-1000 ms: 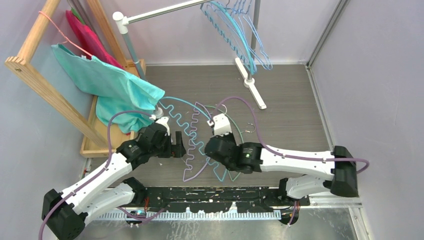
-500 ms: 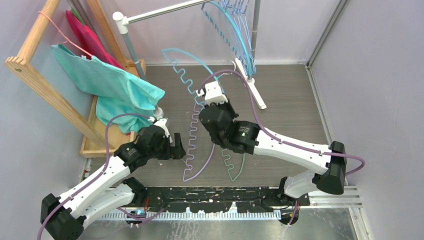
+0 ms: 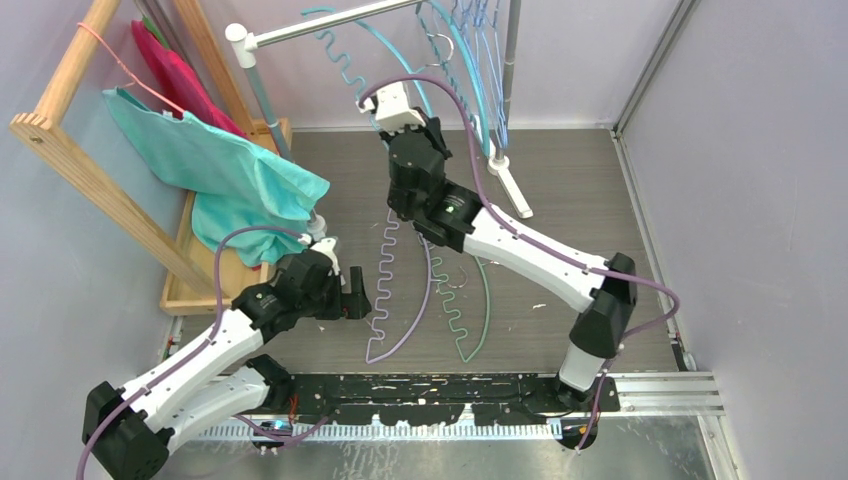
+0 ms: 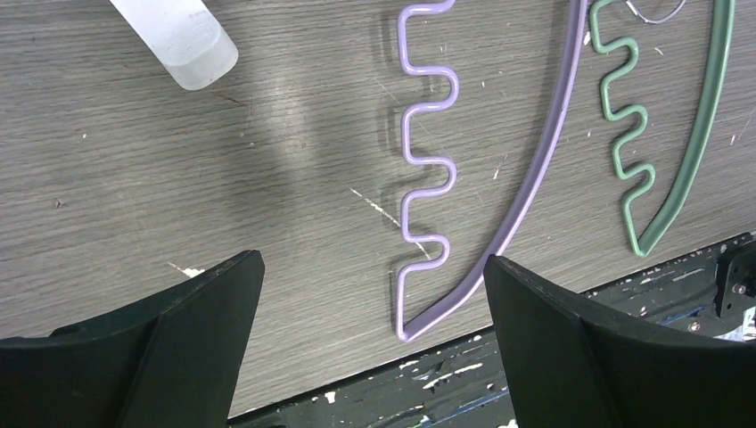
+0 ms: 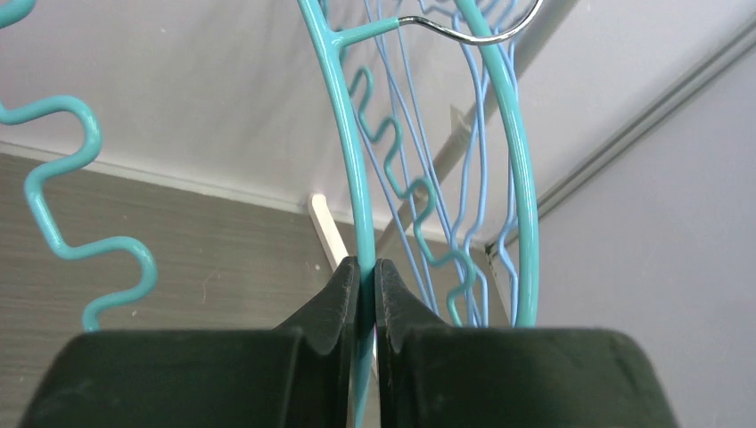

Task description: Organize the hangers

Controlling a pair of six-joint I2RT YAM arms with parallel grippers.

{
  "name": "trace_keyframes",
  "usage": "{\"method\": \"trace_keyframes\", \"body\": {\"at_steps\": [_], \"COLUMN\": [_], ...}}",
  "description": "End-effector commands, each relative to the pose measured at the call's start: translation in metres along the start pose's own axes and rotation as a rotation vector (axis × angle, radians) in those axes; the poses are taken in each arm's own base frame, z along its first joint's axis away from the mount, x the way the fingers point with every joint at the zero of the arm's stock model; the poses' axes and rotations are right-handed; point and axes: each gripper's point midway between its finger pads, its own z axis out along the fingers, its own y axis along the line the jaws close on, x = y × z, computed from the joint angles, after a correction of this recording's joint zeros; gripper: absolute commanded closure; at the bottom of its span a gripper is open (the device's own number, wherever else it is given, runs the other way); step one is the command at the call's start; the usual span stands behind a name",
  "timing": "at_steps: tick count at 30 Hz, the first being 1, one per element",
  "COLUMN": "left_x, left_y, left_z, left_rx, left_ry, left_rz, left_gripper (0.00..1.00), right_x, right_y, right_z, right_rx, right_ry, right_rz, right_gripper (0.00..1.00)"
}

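Observation:
My right gripper [image 5: 366,267] is shut on the arch of a teal hanger [image 3: 345,62] and holds it up by the grey rail [image 3: 320,25]. The hanger's metal hook [image 5: 464,31] is near the rail. Several light blue hangers [image 3: 482,60] hang on that rail further right. A lavender hanger [image 4: 554,134] and a green hanger [image 4: 691,169] lie flat on the floor. My left gripper [image 4: 370,267] is open and empty, low over the floor, with the lavender hanger's near corner between its fingers but untouched.
The rail stand's white foot [image 3: 510,180] rests on the floor at the back. A wooden rack [image 3: 70,150] on the left carries a teal cloth [image 3: 220,170], a pink wire hanger [image 3: 120,65] and a magenta cloth [image 3: 175,75]. Walls close both sides.
My right arm has lifted the teal hanger off the floor and carried it back and up to the rail. The left arm has stayed still.

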Motion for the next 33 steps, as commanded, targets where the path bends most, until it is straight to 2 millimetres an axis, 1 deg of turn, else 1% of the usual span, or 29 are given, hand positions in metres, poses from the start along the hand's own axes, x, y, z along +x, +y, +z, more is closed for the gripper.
{"method": "trace_keyframes", "body": {"at_steps": [1, 5, 11, 17, 20, 23, 27, 29, 33], "left_x": [-0.012, -0.011, -0.010, -0.009, -0.009, -0.009, -0.007, -0.006, -0.006], "left_y": [-0.007, -0.005, -0.002, -0.002, -0.002, -0.003, -0.003, -0.002, -0.002], "left_z": [-0.002, 0.001, 0.004, 0.007, 0.008, 0.009, 0.009, 0.009, 0.010], "left_rx": [0.021, 0.013, -0.003, -0.002, -0.003, 0.000, 0.002, 0.000, 0.000], "left_ry": [-0.028, -0.025, -0.016, -0.015, -0.010, -0.009, -0.004, -0.004, -0.001], "left_rz": [0.021, 0.029, 0.040, 0.042, 0.044, 0.043, 0.042, 0.041, 0.037], "left_gripper": [0.02, 0.02, 0.02, 0.02, 0.02, 0.02, 0.02, 0.02, 0.02], "right_x": [-0.059, -0.074, -0.086, -0.094, -0.095, -0.090, -0.080, -0.071, -0.046], "right_y": [-0.016, -0.020, -0.024, -0.015, -0.009, -0.002, 0.001, 0.001, 0.003], "right_z": [0.008, 0.018, 0.033, 0.058, 0.077, 0.093, 0.104, 0.109, 0.115], "right_rx": [0.027, 0.055, 0.066, 0.061, 0.058, 0.064, 0.071, 0.073, 0.074], "right_ry": [-0.122, -0.153, -0.187, -0.216, -0.212, -0.205, -0.198, -0.183, -0.137], "right_rz": [0.098, 0.126, 0.152, 0.143, 0.134, 0.109, 0.097, 0.089, 0.065], "right_gripper": [0.99, 0.99, 0.99, 0.98, 0.98, 0.97, 0.94, 0.90, 0.84]}}
